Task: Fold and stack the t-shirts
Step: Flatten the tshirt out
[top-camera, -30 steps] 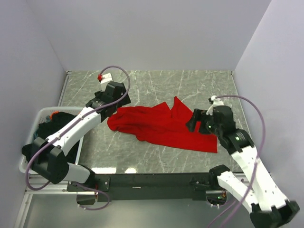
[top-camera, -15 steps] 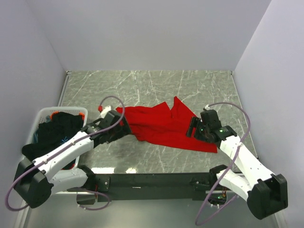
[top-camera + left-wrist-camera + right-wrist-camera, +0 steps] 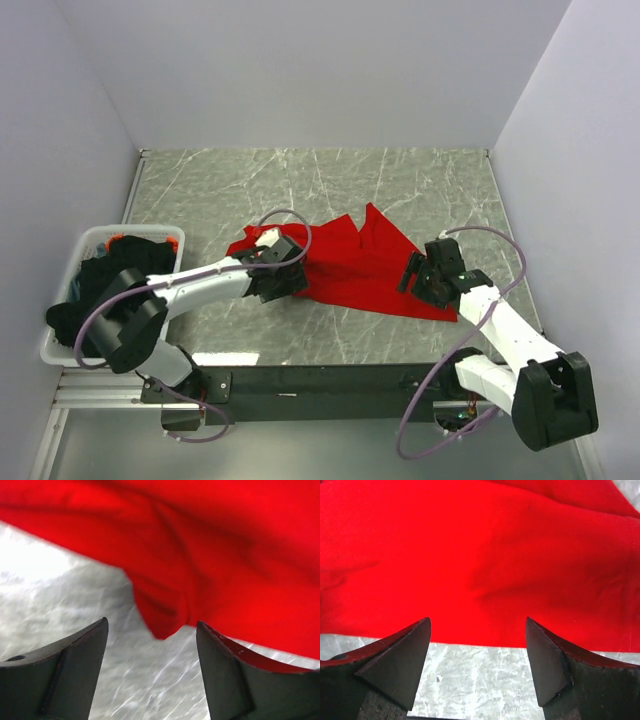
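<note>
- The left gripper (image 3: 284,284) has its jaws spread and holds nothing. The right gripper (image 3: 410,272) is likewise parted and empty.
- The table (image 3: 300,180) is grey-green marble, enclosed by plain pale walls (image 3: 300,70). A white slotted basket (image 3: 62,345) at its left edge holds black t-shirts (image 3: 115,275).
- The red t-shirt (image 3: 350,262) lies rumpled mid-table between the grippers. A fold at its left edge dips toward the left gripper's gap, and its near hem runs just beyond the right fingertips.
</note>
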Available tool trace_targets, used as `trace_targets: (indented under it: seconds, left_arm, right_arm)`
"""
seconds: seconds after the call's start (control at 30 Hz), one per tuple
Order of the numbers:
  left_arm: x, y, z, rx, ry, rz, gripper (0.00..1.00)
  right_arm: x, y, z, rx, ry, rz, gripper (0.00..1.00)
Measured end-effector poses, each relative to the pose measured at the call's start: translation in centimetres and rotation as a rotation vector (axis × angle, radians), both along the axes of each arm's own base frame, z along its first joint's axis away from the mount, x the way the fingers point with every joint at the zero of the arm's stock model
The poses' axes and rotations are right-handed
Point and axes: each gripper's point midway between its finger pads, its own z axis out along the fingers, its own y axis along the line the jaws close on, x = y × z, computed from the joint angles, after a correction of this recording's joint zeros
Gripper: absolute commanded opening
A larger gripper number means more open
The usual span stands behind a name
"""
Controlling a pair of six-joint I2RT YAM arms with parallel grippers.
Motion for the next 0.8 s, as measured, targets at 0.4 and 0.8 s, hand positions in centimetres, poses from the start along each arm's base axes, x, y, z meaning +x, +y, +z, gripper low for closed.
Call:
trace_targets:
  seconds: [0.4, 0.8]
  left_arm:
    - [1.7, -1.2, -1.8, 0.052, -0.007, 0.008, 0.01]
    - [5.0, 1.2, 7.7, 0.288, -0.146, -0.002, 0.08]
  right_arm:
    - [1.1, -0.7, -2.0, 0.04, 0.054, -0.064, 0.82]
    - [1.1, -0.1, 0.1, 0.086, -0.013, -0.042, 0.82]
